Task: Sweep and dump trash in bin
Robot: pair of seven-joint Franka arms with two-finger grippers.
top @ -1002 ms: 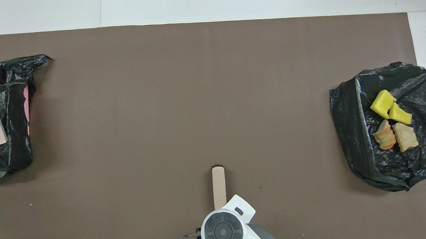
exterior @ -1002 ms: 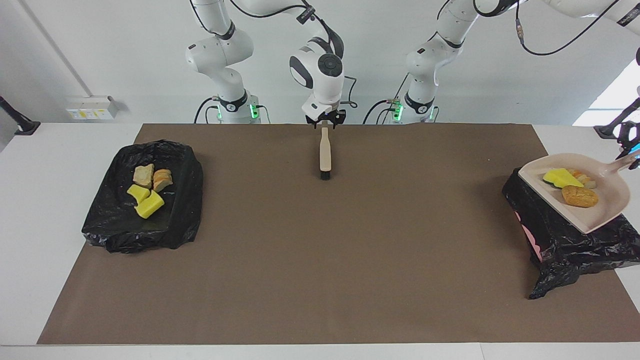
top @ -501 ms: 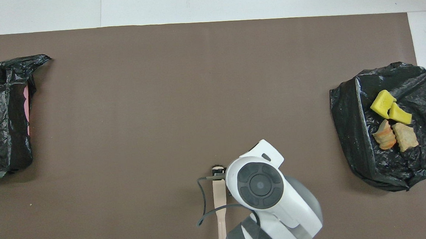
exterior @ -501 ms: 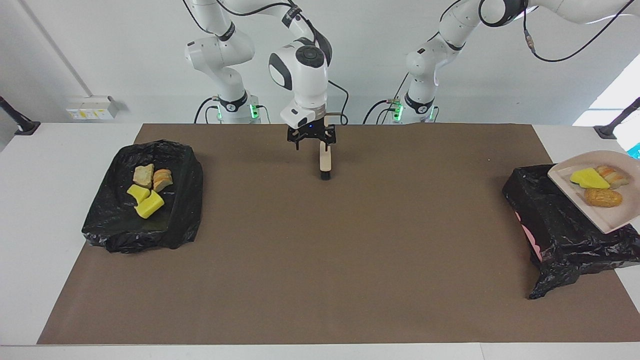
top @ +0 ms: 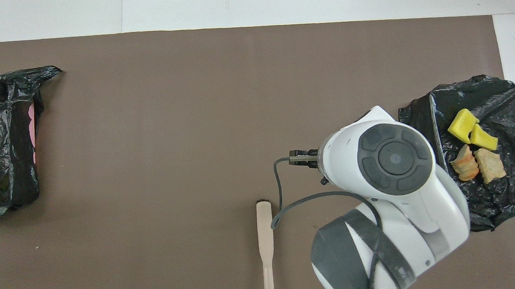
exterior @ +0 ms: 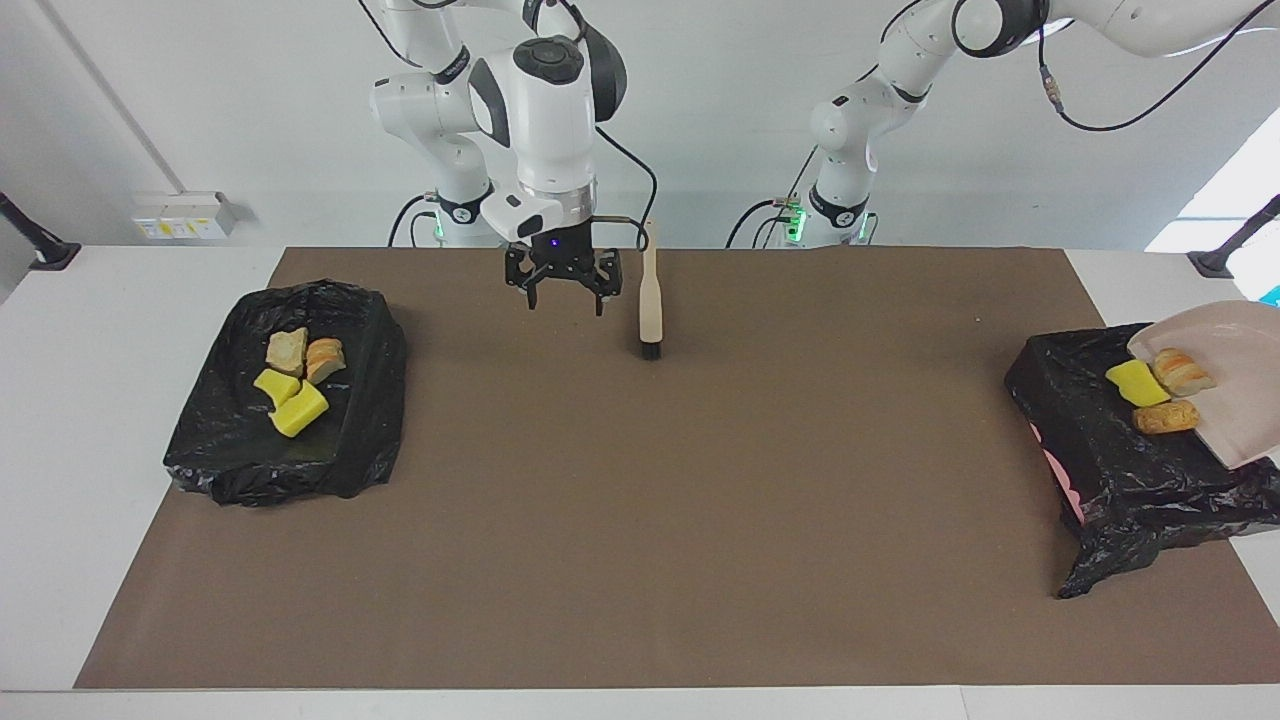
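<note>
The beige dustpan (exterior: 1235, 390) hangs tilted over the black-bagged bin (exterior: 1120, 470) at the left arm's end of the table. Three trash pieces lie at its low lip, over the bin: a yellow chunk (exterior: 1132, 382), a striped bread piece (exterior: 1180, 370) and a brown nugget (exterior: 1165, 417). The pan's handle and my left gripper are out of view. The beige brush (exterior: 650, 300) (top: 265, 233) lies on the mat by itself. My right gripper (exterior: 565, 298) hovers open and empty beside it, toward the right arm's end.
A second black-bagged tray (exterior: 350, 440) (top: 424, 161) sits at the right arm's end and holds several trash pieces (exterior: 295, 385) (top: 472, 149). In the overhead view my right wrist (top: 392, 158) partly overlaps that tray's edge. The brown mat (exterior: 640, 520) covers the table.
My right gripper opened, let go of the brush, rose and swung toward the right arm's end. The dustpan tipped steeper and its trash slid down to the lip over the bin.
</note>
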